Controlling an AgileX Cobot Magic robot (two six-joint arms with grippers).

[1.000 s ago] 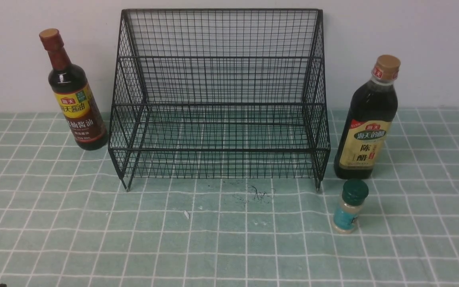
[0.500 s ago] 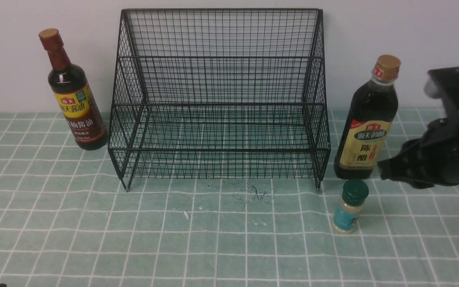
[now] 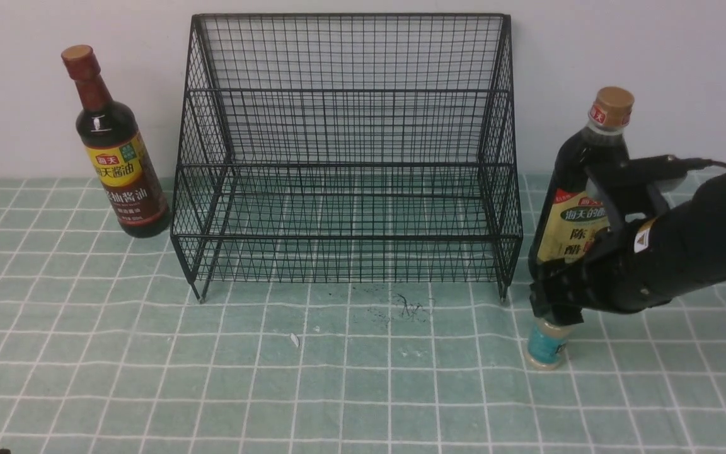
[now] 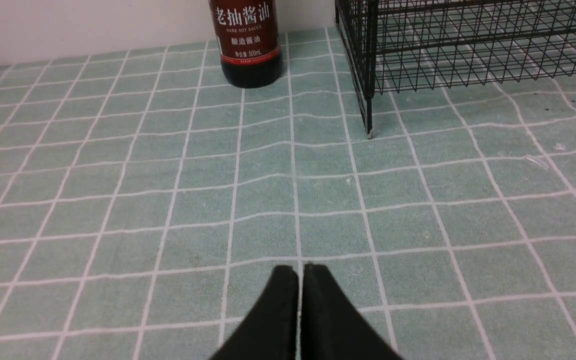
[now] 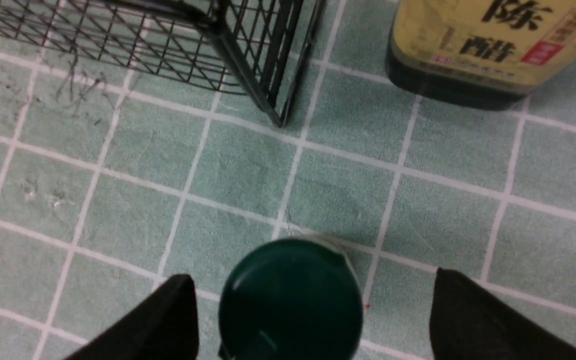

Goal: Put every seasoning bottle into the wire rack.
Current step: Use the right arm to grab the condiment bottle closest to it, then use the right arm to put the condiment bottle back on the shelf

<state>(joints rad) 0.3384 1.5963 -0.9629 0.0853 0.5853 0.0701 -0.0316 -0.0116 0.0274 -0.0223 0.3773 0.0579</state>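
The wire rack (image 3: 347,151) stands empty against the back wall. Left of it is the tall seasoning bottle (image 3: 120,170) with its red-brown cap. On the rack's right stands the broader tan-capped bottle (image 3: 580,189), and in front of that the tiny teal-labelled shaker (image 3: 546,345). My right gripper (image 3: 555,302) hangs over the shaker and hides its cap in the front view. In the right wrist view the gripper (image 5: 312,277) is open, its fingers (image 5: 168,320) standing apart on either side of the green cap (image 5: 290,300) without touching it. My left gripper (image 4: 300,270) is shut and empty, low over the cloth.
A green checked cloth (image 3: 338,378) covers the table. The rack's front right leg (image 5: 279,120) stands close behind the shaker. The tall bottle's base (image 4: 250,45) and the rack's left corner (image 4: 368,100) lie ahead of the left gripper.
My right arm came in from the right and moved left and down over the shaker. Its jaws went from shut to wide open. The bottles and the left arm stayed put.
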